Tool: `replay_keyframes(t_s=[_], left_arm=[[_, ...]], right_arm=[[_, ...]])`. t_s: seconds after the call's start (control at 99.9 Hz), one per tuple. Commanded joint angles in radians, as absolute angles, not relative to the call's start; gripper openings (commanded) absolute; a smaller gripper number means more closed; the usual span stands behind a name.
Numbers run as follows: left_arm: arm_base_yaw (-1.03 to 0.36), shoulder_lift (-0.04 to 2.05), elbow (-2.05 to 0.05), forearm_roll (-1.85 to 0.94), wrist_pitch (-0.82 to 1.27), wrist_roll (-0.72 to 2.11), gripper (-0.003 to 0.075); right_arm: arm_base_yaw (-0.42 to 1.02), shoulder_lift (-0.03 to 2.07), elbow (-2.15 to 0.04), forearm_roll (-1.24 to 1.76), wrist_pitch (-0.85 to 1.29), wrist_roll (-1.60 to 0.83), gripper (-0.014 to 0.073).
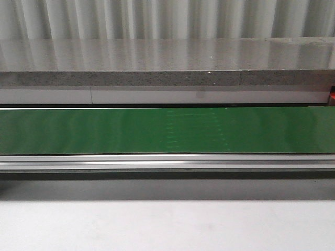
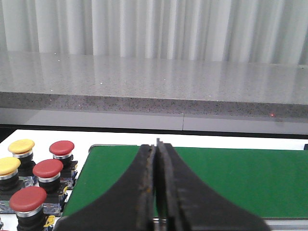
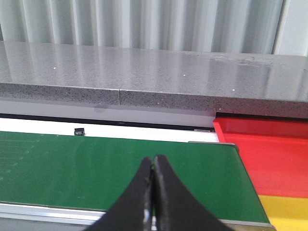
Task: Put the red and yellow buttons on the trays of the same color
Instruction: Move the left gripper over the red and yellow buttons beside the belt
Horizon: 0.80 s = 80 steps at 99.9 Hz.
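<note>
In the left wrist view, red buttons (image 2: 61, 147) (image 2: 47, 168) (image 2: 28, 198) and yellow buttons (image 2: 21, 146) (image 2: 8, 165) stand grouped on a white surface beside the end of the green belt (image 2: 240, 178). My left gripper (image 2: 156, 144) hangs shut and empty over the belt, to the right of the buttons. In the right wrist view, the red tray (image 3: 274, 154) and the yellow tray (image 3: 288, 211) lie past the belt's other end. My right gripper (image 3: 154, 159) is shut and empty over the belt (image 3: 96, 168). Neither gripper shows in the front view.
The green conveyor belt (image 1: 167, 129) runs across the front view with a metal rail (image 1: 167, 162) along its near side. A grey stone ledge (image 1: 167, 63) runs behind it, before a corrugated wall. A small dark part (image 3: 79, 131) sits behind the belt.
</note>
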<state>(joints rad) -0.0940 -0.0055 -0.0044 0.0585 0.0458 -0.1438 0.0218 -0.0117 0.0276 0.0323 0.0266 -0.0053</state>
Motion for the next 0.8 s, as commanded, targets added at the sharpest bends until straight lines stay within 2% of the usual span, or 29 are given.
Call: replay_keyframes(t_s=[0.0, 0.48, 0.65, 0.791], left_arm=[[-0.103, -0.029, 0.044, 0.059, -0.037, -0.149, -0.002], [-0.103, -0.029, 0.005, 0.059, -0.132, -0.149, -0.002], [-0.103, -0.002, -0.134, 0.054, 0.006, -0.149, -0.002], [-0.103, 0.087, -0.31, 0.053, 0.246, -0.149, -0.002]], right_arm=[[0.017, -0.023, 0.029, 0.032, -0.061, -0.015, -0.0067], [0.017, -0.023, 0.029, 0.032, -0.061, -0.015, -0.0067], [0.017, -0.023, 0.029, 0.032, -0.061, -0.015, -0.0067], [0.017, -0.023, 0.029, 0.032, -0.061, -0.015, -0.0067]])
